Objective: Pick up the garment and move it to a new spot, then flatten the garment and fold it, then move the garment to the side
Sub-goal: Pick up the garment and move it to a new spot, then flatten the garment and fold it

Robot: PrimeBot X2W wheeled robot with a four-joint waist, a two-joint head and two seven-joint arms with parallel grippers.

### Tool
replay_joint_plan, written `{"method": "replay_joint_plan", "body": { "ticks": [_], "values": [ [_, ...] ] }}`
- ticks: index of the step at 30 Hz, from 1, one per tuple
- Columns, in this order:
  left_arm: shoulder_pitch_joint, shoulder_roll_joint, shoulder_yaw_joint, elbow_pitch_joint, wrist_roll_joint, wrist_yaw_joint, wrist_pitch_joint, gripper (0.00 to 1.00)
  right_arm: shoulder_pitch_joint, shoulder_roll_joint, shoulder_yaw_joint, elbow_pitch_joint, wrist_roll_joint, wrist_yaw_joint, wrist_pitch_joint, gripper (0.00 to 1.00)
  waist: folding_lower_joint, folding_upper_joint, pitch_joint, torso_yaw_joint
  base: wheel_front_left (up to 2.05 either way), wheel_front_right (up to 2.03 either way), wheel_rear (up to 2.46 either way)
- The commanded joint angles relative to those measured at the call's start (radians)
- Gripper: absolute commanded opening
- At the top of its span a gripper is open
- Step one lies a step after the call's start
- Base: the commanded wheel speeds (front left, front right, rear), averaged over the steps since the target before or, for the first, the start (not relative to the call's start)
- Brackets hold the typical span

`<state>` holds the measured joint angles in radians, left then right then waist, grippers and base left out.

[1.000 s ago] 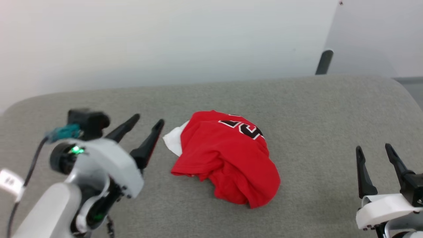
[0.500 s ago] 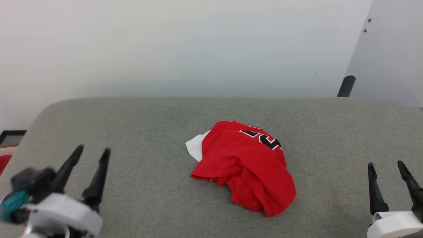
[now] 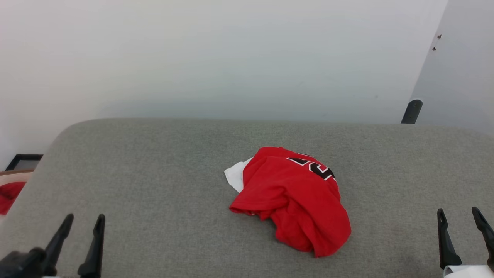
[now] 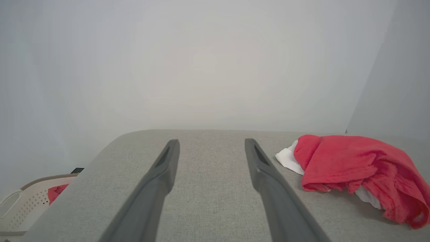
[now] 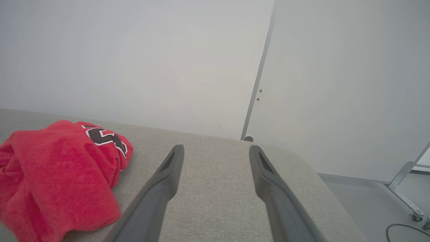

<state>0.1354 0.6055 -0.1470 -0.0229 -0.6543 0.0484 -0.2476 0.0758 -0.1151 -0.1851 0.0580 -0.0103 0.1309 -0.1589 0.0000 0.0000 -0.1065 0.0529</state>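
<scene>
While the jersey T-shirt [image 3: 293,200] lies crumpled on the tabletop [image 3: 154,173], left claw [image 3: 85,217] and right claw [image 3: 457,210] sit well clear. Both spread, empty.

Red garment [image 3: 293,200] w/ white sleeve, black-white print; grey table [image 3: 154,185]
</scene>
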Motion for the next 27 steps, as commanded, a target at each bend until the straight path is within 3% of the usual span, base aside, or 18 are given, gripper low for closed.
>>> {"method": "replay_joint_plan", "body": {
  "ticks": [1, 17, 27],
  "values": [
    [0.013, -0.008, 0.008, 0.001, 0.002, -0.006, -0.008, 1.0, 0.016, -0.003, -0.001, 0.005, 0.002, 0.0, -0.008, 1.0, 0.0, 0.0, -0.001, 0.002, 0.0, 0.0, 0.0],
    [0.068, -0.068, 0.091, 0.012, 0.048, -0.051, -0.015, 1.0, 0.034, 0.009, 0.002, 0.013, 0.0, 0.0, -0.022, 1.0, 0.0, 0.0, -0.011, 0.021, 0.0, 0.0, 0.0],
    [-0.014, -0.06, 0.079, -0.015, 0.007, -0.067, 0.048, 1.0, -0.008, 0.002, 0.044, -0.012, -0.005, 0.0, -0.012, 1.0, 0.0, 0.0, 0.03, -0.033, 0.0, 0.0, 0.0]
  ]
}}
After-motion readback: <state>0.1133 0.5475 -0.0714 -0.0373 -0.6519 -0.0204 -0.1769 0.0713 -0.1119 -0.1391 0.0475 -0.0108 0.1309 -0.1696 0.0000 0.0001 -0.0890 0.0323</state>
